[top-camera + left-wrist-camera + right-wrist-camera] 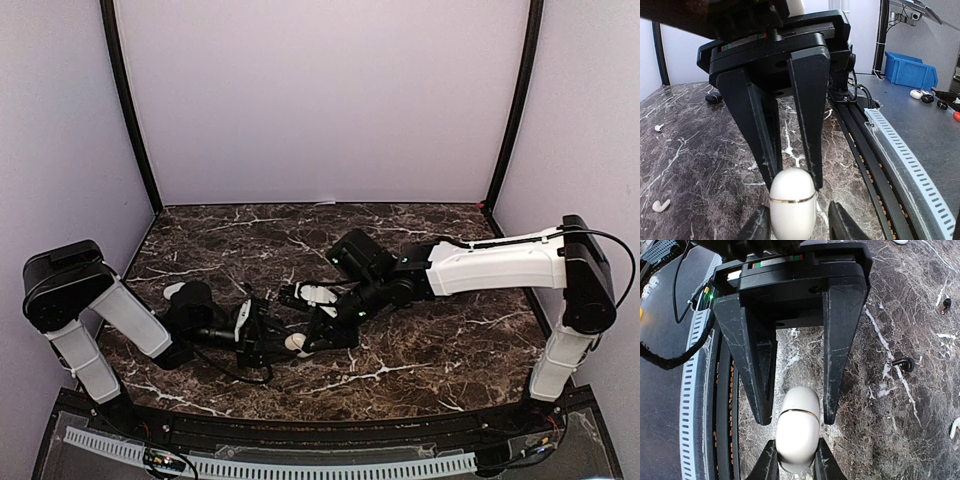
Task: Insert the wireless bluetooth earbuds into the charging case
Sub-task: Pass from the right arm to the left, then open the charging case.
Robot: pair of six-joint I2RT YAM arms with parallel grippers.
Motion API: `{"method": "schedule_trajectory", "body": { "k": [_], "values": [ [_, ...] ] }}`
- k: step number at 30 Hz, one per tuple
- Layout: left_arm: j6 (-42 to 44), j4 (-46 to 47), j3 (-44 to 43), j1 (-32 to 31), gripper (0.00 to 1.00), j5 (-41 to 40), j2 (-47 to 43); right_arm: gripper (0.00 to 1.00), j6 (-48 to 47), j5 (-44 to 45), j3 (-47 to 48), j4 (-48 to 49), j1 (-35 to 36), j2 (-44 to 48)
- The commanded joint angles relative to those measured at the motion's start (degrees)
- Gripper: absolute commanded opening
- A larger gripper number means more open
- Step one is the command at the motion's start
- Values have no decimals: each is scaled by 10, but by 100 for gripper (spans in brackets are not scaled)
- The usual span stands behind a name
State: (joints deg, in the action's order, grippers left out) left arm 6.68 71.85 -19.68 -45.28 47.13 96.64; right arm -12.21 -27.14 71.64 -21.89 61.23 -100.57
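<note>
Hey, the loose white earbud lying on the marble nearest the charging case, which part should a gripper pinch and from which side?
Pinch the white earbud across its rounded head, the thickest part, coming straight down from above. It lies flat on the marble table, clear of other things, so a side approach would likely just push it. Close crosswise to the short stem.

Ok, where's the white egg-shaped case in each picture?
Top view: the charging case sits low, just left of the middle.
Left wrist view: the case is at the bottom centre.
Right wrist view: the case is at the bottom centre too.
Shared landmark: the white slotted strip along the near edge.
</note>
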Motion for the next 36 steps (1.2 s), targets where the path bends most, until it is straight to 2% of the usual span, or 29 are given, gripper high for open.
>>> {"method": "schedule_trajectory", "body": {
  "k": [1, 9, 14, 18, 25, 36],
  "values": [
    [9, -13, -8, -3, 38, 12, 0, 0, -4, 3, 13, 13, 5, 12],
    [14, -20, -9, -3, 36, 13, -1, 0, -4, 3, 11, 12, 5, 14],
    [18, -21, -10, -4, 20, 20, -1, 0, 0, 5, 2, 24, 5, 21],
    [20, -4, -4, -4, 13, 28, -5, 2, 3, 13, -13, 39, 5, 30],
    [20, 33, 11, -4, 10, 36, -12, 14, 20, 48, -41, 69, 3, 52],
    [19, 40, 15, -4, 10, 47, -15, 14, 47, 92, -91, 107, -26, 95]
  ]
}}
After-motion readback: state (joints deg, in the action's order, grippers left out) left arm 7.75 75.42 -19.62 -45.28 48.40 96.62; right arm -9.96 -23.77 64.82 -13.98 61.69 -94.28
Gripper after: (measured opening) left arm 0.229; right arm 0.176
